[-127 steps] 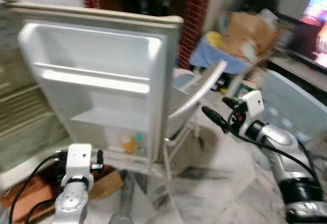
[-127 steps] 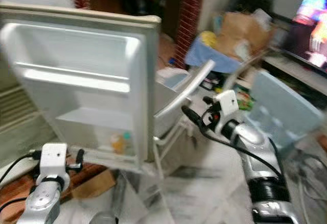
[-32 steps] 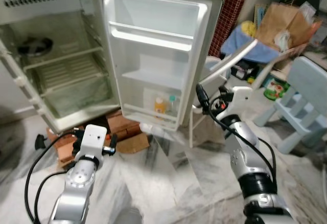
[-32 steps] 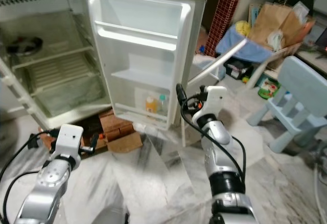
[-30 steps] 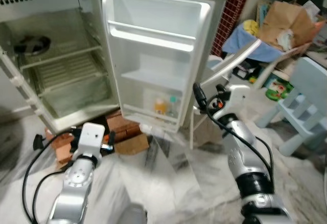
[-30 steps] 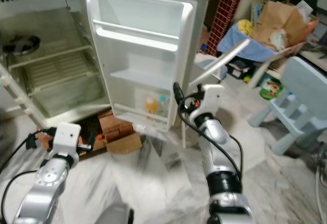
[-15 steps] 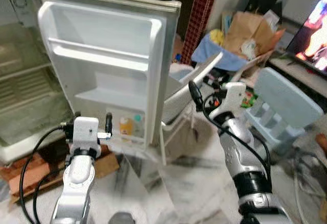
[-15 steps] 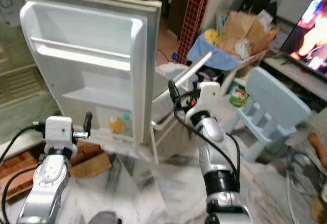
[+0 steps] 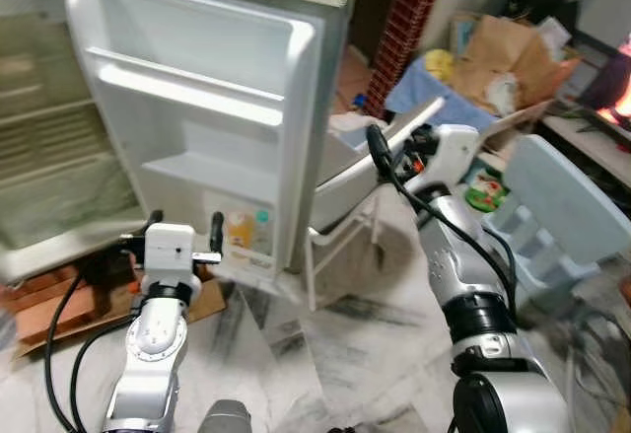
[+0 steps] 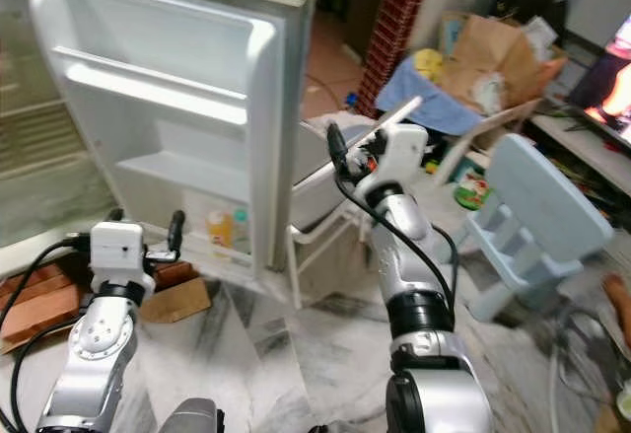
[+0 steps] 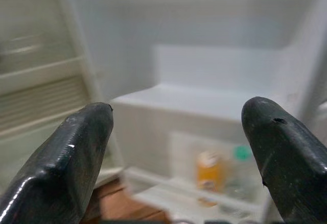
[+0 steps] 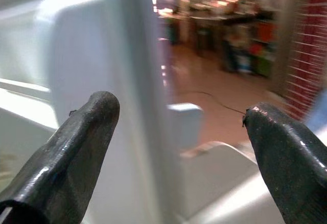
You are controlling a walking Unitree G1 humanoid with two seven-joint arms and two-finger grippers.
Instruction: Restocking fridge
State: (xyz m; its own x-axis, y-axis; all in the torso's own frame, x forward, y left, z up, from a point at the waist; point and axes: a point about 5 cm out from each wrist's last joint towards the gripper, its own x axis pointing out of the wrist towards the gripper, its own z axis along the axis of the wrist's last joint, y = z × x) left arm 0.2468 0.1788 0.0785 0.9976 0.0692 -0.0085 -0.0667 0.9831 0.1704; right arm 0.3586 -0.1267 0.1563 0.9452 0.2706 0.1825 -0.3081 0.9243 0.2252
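The white fridge door (image 9: 197,108) stands wide open, with the fridge's wire shelves (image 9: 49,157) to its left. On the door's bottom shelf stand an orange bottle (image 9: 238,229) and a clear bottle with a teal cap (image 9: 261,231). My left gripper (image 9: 185,222) is low in front of that shelf, open and holding nothing; its wrist view looks at the orange bottle (image 11: 208,175) between the spread fingers (image 11: 76,147). My right gripper (image 9: 392,137) is open, up beside the door's outer edge (image 12: 138,81).
A white plastic chair (image 9: 365,172) leans just behind the door's edge. A light blue child's chair (image 9: 567,206) stands to the right. Paper bags and a blue cloth (image 9: 483,58) pile up behind, beside a brick pillar (image 9: 406,19). Bricks and cardboard (image 9: 59,305) lie under the fridge.
The camera has swung about, so the whole scene has shifted. Both grippers stay open. The right gripper now sits a little higher, close by the door's edge.
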